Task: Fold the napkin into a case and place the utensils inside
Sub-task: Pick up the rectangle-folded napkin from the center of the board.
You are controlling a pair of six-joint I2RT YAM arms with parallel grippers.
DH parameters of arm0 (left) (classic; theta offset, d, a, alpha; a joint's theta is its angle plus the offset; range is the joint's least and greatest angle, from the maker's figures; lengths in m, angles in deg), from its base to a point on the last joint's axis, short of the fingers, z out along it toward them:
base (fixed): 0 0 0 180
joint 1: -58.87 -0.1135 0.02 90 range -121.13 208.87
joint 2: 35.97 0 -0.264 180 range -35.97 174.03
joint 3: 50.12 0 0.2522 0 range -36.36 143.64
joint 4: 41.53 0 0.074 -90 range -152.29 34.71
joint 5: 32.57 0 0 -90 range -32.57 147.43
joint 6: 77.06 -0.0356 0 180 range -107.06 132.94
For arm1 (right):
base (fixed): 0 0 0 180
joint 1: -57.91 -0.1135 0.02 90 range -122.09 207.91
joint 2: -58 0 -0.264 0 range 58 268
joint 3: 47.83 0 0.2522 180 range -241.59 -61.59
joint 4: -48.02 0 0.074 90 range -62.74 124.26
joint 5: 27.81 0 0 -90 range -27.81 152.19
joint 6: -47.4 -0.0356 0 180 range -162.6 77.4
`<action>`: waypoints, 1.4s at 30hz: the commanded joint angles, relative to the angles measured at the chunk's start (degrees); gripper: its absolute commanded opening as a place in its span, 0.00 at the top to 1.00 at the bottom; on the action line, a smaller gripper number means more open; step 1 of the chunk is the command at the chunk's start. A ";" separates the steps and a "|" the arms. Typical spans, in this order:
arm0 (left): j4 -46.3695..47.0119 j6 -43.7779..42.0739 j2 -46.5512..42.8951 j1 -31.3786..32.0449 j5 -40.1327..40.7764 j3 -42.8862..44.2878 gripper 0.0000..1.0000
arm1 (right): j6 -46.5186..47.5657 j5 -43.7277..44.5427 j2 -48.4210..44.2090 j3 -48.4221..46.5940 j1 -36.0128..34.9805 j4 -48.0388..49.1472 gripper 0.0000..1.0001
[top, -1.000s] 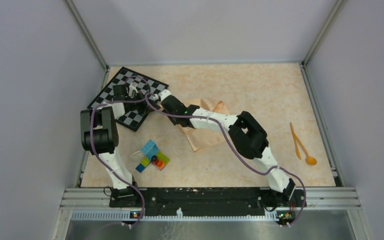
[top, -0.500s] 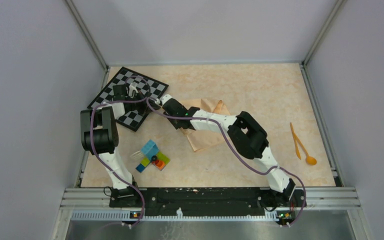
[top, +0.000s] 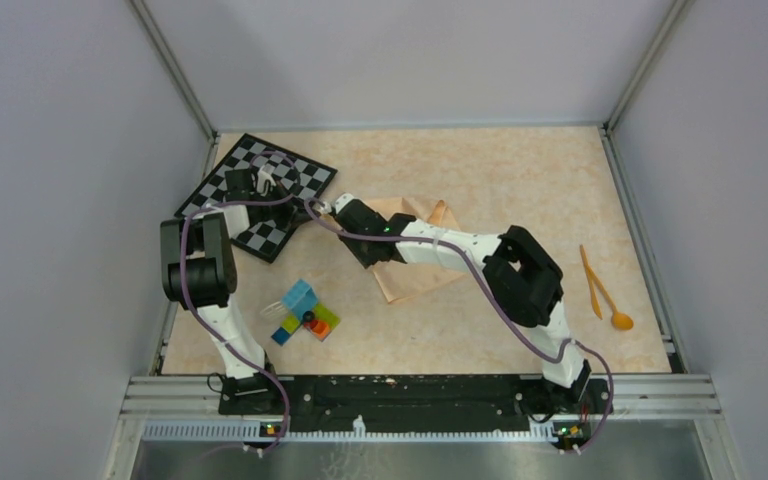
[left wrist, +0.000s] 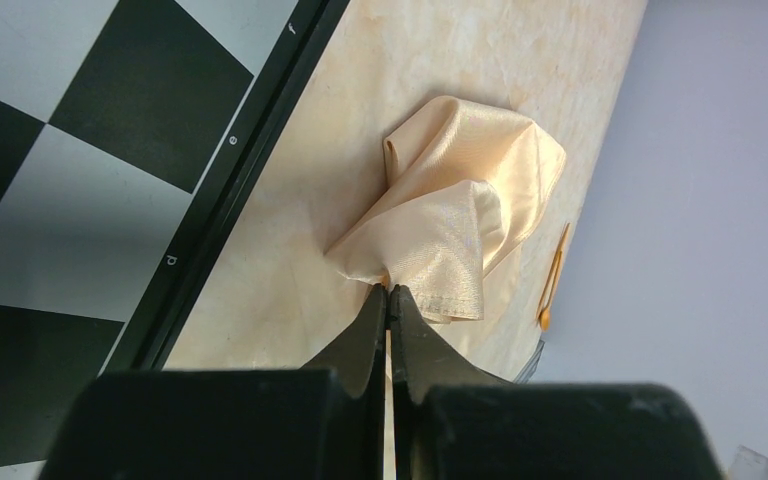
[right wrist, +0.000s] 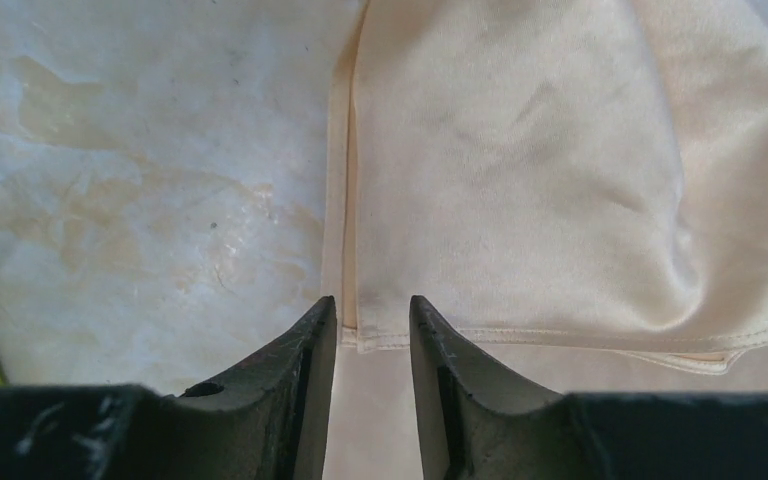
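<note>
The left arm (top: 228, 325) and right arm (top: 440, 245) had white link shells between bulky black joint housings. A purple cable (top: 186, 262) ran along each. Their jaws were matte black wedges.

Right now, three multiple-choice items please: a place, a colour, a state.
1. Where do the utensils lie? A on the napkin; B on the checkerboard; C on bare table, right of the napkin.
2. Checkerboard colours? A black and white; B red and white; C blue and yellow.
3. The right claw is: A shut tight; B open, astride the napkin's hem; C out of view.
Answers: 1 C, they lie near the right edge; 2 A, its squares show it; 3 B, its fingers stand apart over the hem.
</note>
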 commanded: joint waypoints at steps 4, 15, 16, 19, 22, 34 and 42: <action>2.56 -0.62 -0.86 -0.64 -1.27 2.21 1.00 | -1.82 1.28 -1.99 3.37 -0.65 1.44 0.68; 2.58 -0.60 -1.02 -0.61 -1.74 2.02 1.00 | -2.47 -0.35 1.43 1.51 -0.51 3.10 0.64; 2.59 -0.54 -1.04 -0.62 -1.71 2.00 1.00 | -2.47 -0.30 1.42 1.67 -0.47 3.39 0.62; 2.56 -0.54 -1.04 -0.65 -1.85 2.00 1.00 | -2.07 -0.70 1.41 2.01 -0.61 4.03 0.56; 2.56 -0.56 -1.03 -0.63 -1.93 2.00 1.00 | -1.19 -0.87 1.32 2.56 -1.07 4.58 0.51; 2.57 -0.55 -1.08 -0.68 -1.93 1.82 1.00 | 1.19 2.04 3.55 1.72 -2.14 2.28 0.52; 2.54 -0.62 -1.10 -0.67 -2.02 1.82 1.00 | 0.81 3.24 4.01 0.55 -2.18 1.31 0.71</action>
